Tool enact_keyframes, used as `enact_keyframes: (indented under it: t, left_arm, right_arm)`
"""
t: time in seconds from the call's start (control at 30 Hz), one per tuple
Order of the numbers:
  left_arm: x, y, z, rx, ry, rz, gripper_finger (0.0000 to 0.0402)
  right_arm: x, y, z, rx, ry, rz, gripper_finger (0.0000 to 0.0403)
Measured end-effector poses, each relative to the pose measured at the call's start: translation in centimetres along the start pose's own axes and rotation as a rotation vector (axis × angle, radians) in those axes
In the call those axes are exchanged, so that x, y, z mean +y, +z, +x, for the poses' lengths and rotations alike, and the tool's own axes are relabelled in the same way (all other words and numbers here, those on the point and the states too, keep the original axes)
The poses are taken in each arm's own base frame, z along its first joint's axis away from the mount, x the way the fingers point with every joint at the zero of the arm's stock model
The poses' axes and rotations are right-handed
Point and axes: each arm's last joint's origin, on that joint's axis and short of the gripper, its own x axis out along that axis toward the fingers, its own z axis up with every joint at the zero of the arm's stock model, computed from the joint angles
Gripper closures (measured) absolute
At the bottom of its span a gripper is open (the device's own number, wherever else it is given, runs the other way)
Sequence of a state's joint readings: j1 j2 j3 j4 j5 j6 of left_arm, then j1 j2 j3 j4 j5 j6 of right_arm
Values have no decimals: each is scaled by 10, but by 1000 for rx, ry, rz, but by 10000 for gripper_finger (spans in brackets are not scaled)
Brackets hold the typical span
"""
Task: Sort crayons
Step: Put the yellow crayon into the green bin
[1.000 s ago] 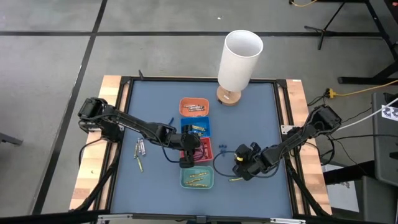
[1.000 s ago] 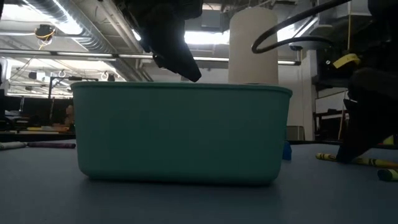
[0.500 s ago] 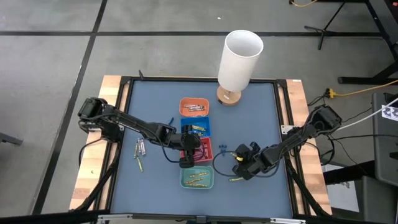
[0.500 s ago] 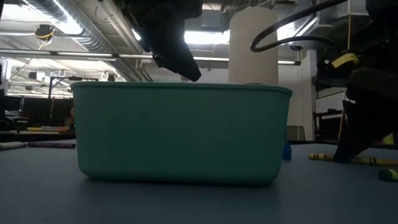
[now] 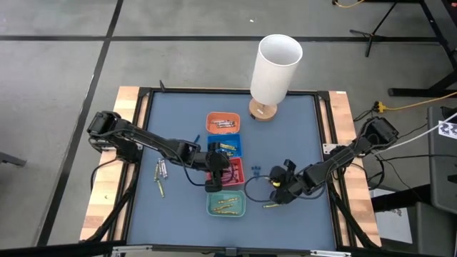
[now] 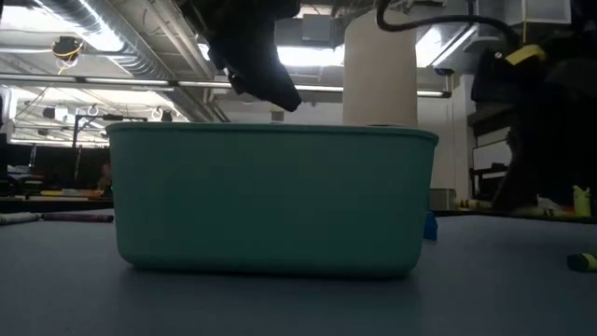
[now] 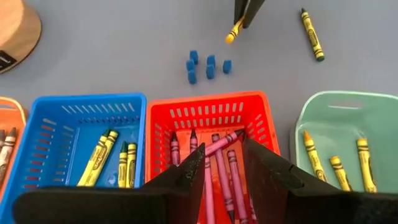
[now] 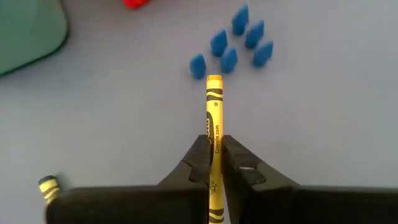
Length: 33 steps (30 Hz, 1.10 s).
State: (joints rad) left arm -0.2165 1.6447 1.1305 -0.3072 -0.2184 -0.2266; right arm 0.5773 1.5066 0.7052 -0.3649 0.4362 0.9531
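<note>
My right gripper (image 8: 214,144) is shut on a yellow crayon (image 8: 214,106) above the blue mat, right of the trays, and it also shows in the left wrist view (image 7: 246,11). My left gripper (image 7: 224,167) hangs open over the red tray (image 7: 214,115) of magenta crayons and touches nothing. Yellow crayons lie in the blue tray (image 7: 74,109) and the green tray (image 7: 339,118). A loose yellow crayon (image 5: 270,205) lies on the mat near my right gripper. More crayons (image 5: 161,171) lie on the mat left of the trays. My right gripper pinches the yellow crayon's paper-wrapped shaft (image 8: 215,134) between its two fingers, which lie along it. One end (image 8: 214,81) sticks out past the fingertips. The fingers slant down from the table's right side. The crayon hangs tilted (image 7: 233,31), clear of the mat.
The orange tray (image 5: 223,123) heads the row of trays. A tall white cylinder (image 5: 277,68) on a wooden disc stands at the far edge. Several small blue pieces (image 8: 231,45) lie on the mat just beyond the held crayon. A raised black frame rims the mat.
My right gripper has taken hold of the yellow crayon that lay on the mat under it, risen with it and rolled its wrist. The crayon is now lifted clear. The other loose yellow crayon has stayed where it was.
</note>
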Motion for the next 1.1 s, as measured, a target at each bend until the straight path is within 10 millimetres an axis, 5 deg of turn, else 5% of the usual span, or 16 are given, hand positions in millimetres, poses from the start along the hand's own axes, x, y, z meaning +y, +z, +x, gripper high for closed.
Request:
enact_keyframes:
  t: [0.53, 0.8, 1.1]
  left_arm:
    - [2, 6, -16, -40, -3, 19, 308]
    - [3, 6, -16, -38, 1, 19, 308]
    - [3, 5, -16, -35, 15, 13, 308]
  right_arm:
    - [20, 65, -20, -158, 89, -519, 383]
    - [49, 88, -29, -409, 392, -525, 382]
    - [74, 94, -6, -569, 553, -474, 382]
